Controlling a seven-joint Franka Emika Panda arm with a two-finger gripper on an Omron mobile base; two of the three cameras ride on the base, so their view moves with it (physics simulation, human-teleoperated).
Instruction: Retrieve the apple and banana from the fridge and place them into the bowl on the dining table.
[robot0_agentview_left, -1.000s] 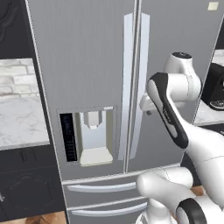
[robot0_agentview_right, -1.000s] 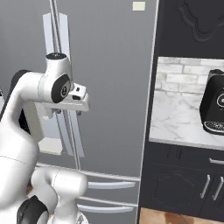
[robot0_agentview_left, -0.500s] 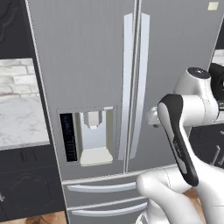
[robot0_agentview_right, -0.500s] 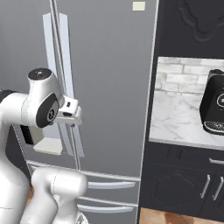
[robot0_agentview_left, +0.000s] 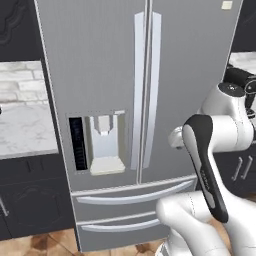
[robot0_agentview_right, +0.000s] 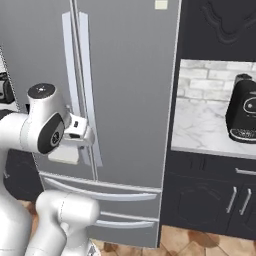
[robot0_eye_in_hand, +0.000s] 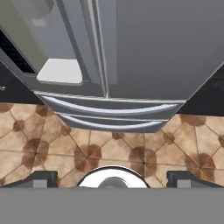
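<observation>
**Steel doors shut, arm drawn back**

Grey steel fills the scene: the fridge (robot0_agentview_left: 150, 100) stands closed, both doors shut and the two long handles (robot0_agentview_left: 147, 90) running side by side down the middle seam. On the left door sits the water dispenser (robot0_agentview_left: 102, 145), with two drawers (robot0_agentview_left: 132, 192) stacked below. The apple and banana cannot be seen while the doors are closed.

From the hand's own view, the gripper (robot0_eye_in_hand: 112, 178) points down toward the brown tiled floor (robot0_eye_in_hand: 109, 151) in front of the fridge, the bottom drawers across the middle of the picture. Its two dark fingertips (robot0_eye_in_hand: 37, 178) stand far apart at either side, so the jaws are wide open with nothing between them.

To the right of the fridge, a black coffee machine (robot0_agentview_right: 243, 115) rests on a marble counter (robot0_agentview_right: 200, 130) above dark cabinets (robot0_agentview_right: 210, 200).
</observation>
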